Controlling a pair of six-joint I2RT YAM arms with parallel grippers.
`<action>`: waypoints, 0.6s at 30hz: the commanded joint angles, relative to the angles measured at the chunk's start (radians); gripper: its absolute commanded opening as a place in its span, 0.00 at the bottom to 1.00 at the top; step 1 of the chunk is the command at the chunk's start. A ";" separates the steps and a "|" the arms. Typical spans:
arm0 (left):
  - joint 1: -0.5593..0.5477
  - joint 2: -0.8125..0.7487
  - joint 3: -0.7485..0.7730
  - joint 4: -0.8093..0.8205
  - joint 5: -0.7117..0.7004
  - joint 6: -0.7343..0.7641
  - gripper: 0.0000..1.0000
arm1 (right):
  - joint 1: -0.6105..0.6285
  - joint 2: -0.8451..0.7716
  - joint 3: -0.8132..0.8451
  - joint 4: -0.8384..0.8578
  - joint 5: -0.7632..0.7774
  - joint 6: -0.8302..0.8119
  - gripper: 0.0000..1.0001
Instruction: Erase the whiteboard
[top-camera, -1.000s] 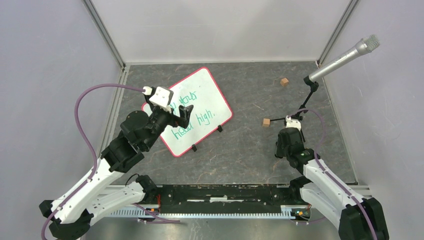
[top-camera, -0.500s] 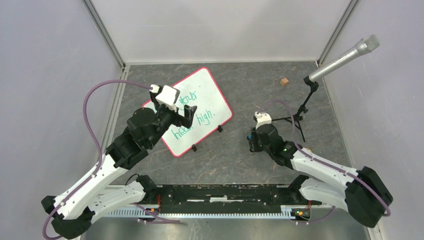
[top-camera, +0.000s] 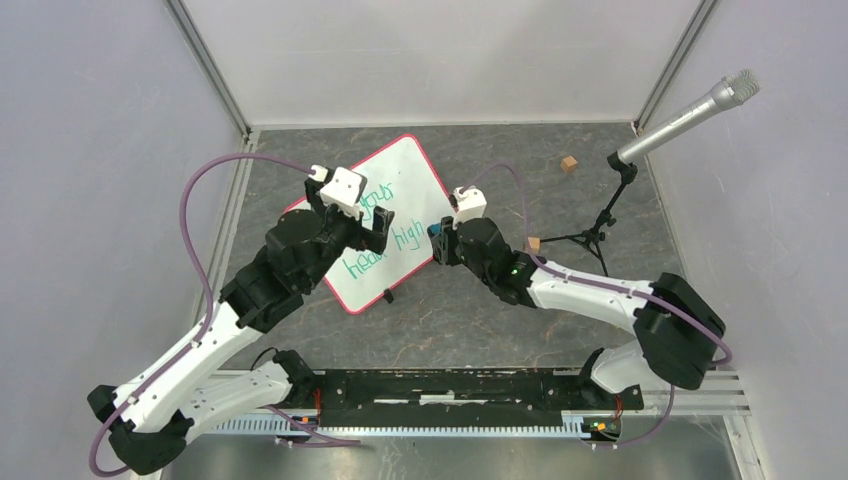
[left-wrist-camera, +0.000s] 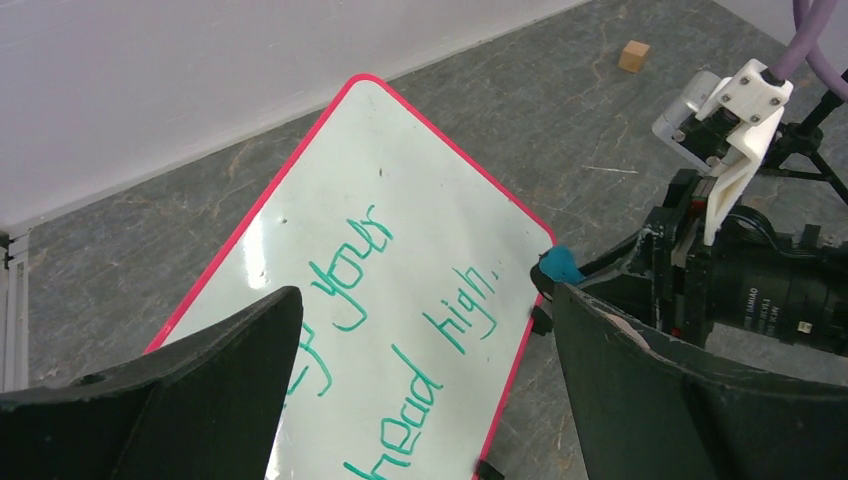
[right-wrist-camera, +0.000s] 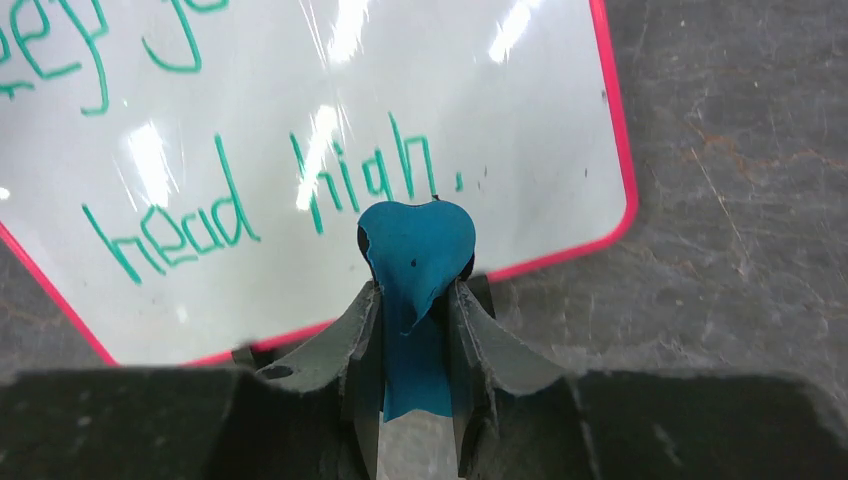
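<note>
The whiteboard (top-camera: 415, 180) lies tilted on the grey table, red-rimmed, with green handwriting (right-wrist-camera: 200, 225) across its lower half. My left gripper (top-camera: 357, 230) hovers open over the written part; in the left wrist view its gripper (left-wrist-camera: 425, 295) frames the words with nothing between the fingers. My right gripper (top-camera: 437, 240) sits at the board's right edge, shut on a small blue pad (right-wrist-camera: 418, 245). The pad's tip pokes out over the red rim just below the word "high". The left wrist view catches the same blue pad (left-wrist-camera: 561, 265) beside the whiteboard (left-wrist-camera: 400, 200).
A microphone (top-camera: 700, 105) on a black tripod stand (top-camera: 598, 232) occupies the right rear. Two small wooden cubes rest on the table, one (top-camera: 569, 163) near the back and one (top-camera: 533, 243) beside my right arm. Grey walls close in both sides.
My right arm has swung left from near the tripod to the board's right edge, carrying the blue pad. My left gripper has barely moved over the writing.
</note>
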 joint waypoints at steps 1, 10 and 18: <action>0.008 0.011 0.028 0.022 -0.012 -0.021 1.00 | -0.001 0.077 0.066 0.181 0.070 -0.014 0.24; 0.031 0.073 0.028 0.023 -0.064 -0.067 1.00 | -0.005 0.256 0.184 0.453 0.117 -0.123 0.25; 0.197 0.140 0.043 0.021 -0.008 -0.159 1.00 | -0.042 0.350 0.279 0.545 0.026 -0.227 0.26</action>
